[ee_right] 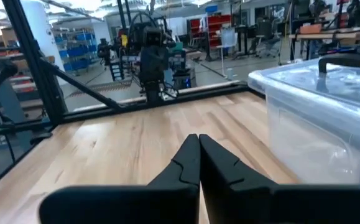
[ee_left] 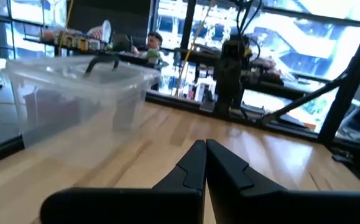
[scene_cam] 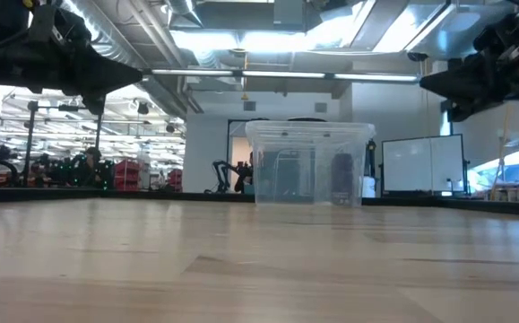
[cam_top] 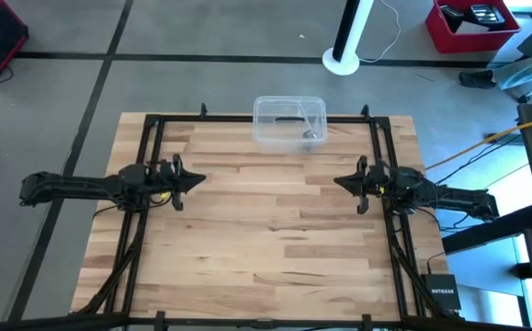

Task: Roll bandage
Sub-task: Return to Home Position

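**Inspection: both arms clear of the desk, box lidded**

Your left arm reaches in from the left edge of the desk (cam_top: 266,241). The left claw (cam_top: 195,181) points toward the middle and hangs above the wood. Its wrist view shows the two fingers (ee_left: 191,163) pressed flat together with nothing between them.

Centre, at the far edge of the desk, stands the clear plastic box (cam_top: 267,124). Its lid is on and the black handle (cam_top: 291,119) lies across the top. No claw touches it. The bandage (cam_top: 311,134) is hard to make out from above. It appears to be the small greyish bundle inside the box, toward its right side.

Your right arm comes in from the right edge, level with the left one. The right claw (cam_top: 342,183) faces it across bare wood, well apart from it. This claw is also raised off the desk, its fingers (ee_right: 189,160) closed tight and holding nothing.
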Controlling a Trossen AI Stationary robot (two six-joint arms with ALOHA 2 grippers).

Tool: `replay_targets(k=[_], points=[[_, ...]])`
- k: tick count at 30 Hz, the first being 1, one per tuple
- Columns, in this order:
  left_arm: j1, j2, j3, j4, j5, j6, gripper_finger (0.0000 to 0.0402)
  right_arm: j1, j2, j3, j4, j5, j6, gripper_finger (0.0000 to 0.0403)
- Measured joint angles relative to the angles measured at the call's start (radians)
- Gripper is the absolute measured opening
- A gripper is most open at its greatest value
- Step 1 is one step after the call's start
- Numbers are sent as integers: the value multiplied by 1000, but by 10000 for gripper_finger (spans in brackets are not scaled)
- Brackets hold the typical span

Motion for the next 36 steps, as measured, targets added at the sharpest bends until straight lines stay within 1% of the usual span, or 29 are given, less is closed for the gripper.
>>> replay_targets(k=[8, 12, 15, 17, 21, 29, 36], points=[[0, 1, 0, -121, 0, -54, 7, 1, -3, -1, -5, -13, 3, 5], [0, 2, 0, -208, 0, -52, 2, 1, -3, -1, -6, -3, 8, 5], [-1, 1, 0, -281, 0, -50, 1, 1, -3, -1, -6, -3, 80, 5], [0, 2, 0, -329, 0, -50, 3, 0, -3, -1, -6, -3, 87, 5], [-1, 8, 0, -331, 4, -49, 7, 0, -4, -2, -9, -2, 86, 5], [0, 9, 0, -331, 4, -49, 1, 0, -4, -2, -5, -1, 86, 5], [0, 9, 0, -331, 4, -49, 7, 0, -4, -3, -4, -1, 86, 5]])
